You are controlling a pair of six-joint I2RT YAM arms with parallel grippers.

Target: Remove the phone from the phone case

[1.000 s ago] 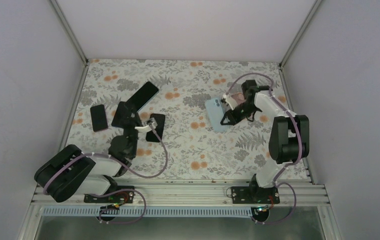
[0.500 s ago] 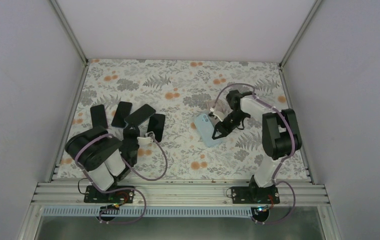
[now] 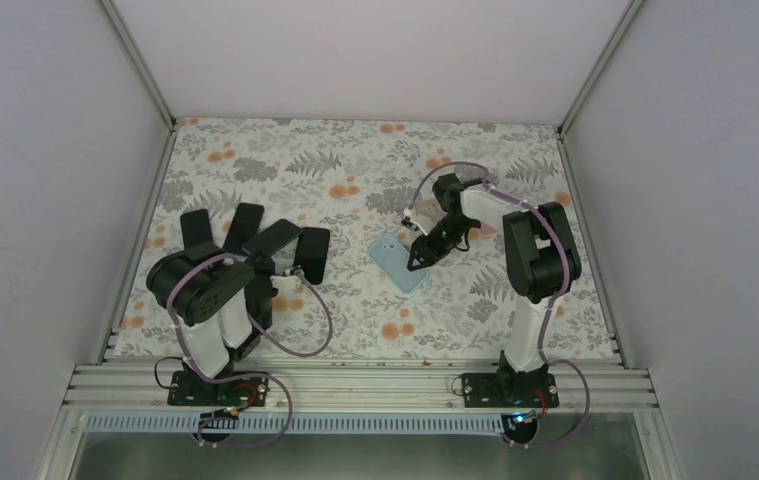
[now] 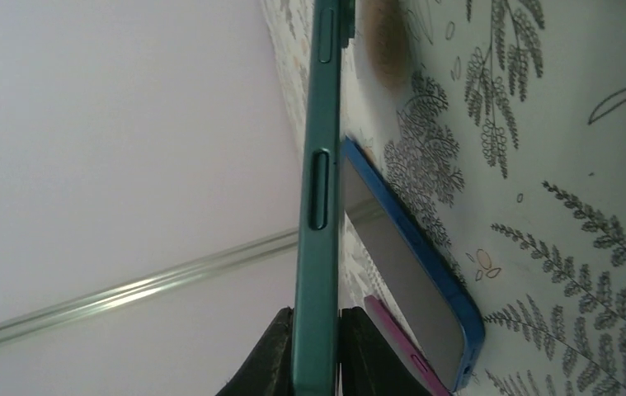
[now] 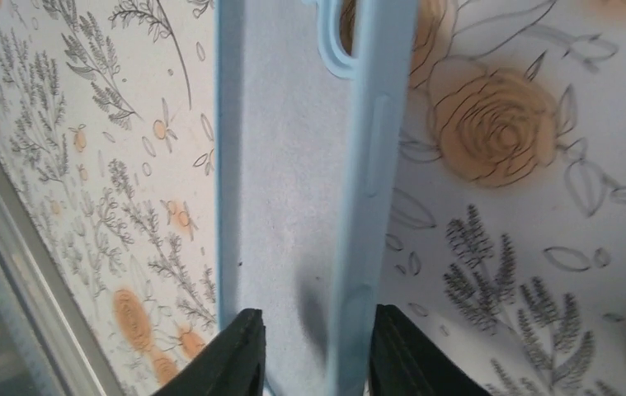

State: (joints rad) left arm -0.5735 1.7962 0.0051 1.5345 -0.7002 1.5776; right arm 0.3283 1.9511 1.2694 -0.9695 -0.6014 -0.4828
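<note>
My left gripper point(image 4: 317, 359) is shut on the thin edge of a teal phone point(image 4: 319, 206), held nearly flat. From above, this phone point(image 3: 273, 238) shows dark, just beyond my left gripper point(image 3: 282, 262). My right gripper point(image 5: 313, 359) is open around the edge of a light blue phone case point(image 5: 293, 165). One finger is over its pale lining, the other outside its side wall. The case looks empty, with its camera cutout at the far end. From above, the case point(image 3: 398, 262) sits mid-table at my right gripper point(image 3: 423, 253).
Other dark phones lie on the floral cloth at the left point(image 3: 195, 228), point(image 3: 245, 222), point(image 3: 312, 255). In the left wrist view a blue-edged phone point(image 4: 412, 272) and a pink one point(image 4: 396, 342) lie next to the teal phone. The enclosure walls stand close by.
My left arm has folded back toward its base, carrying the phone in among the other phones. My right gripper has moved left and nearer, taking the blue case with it.
</note>
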